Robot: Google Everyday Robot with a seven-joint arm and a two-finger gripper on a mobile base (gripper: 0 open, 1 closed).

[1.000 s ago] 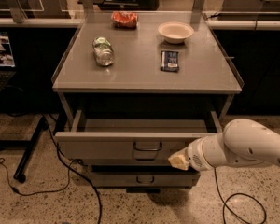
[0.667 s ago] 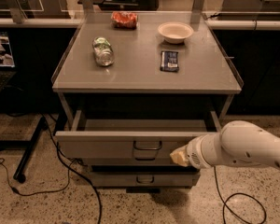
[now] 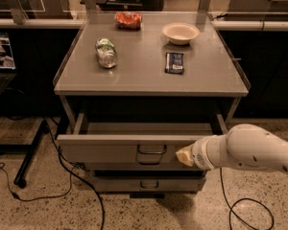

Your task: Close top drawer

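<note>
Top drawer (image 3: 105,150): pulled out beneath the cabinet top (image 3: 144,80); shallow tray showing; dark handle (image 3: 151,150) mid-front | gripper (image 3: 184,155): at the drawer's front panel, just right of the handle; open or closed, cannot tell | on top: bowl (image 3: 180,33); can (image 3: 106,52) lying down

We count two drawers: the top drawer (image 3: 101,150) and one lower drawer (image 3: 120,183). On the table (image 3: 139,71) are one bowl (image 3: 181,32), one can (image 3: 106,53), one red bag (image 3: 128,20) and one dark packet (image 3: 174,62). One gripper (image 3: 184,155) is near right, at the top drawer's front.
</note>
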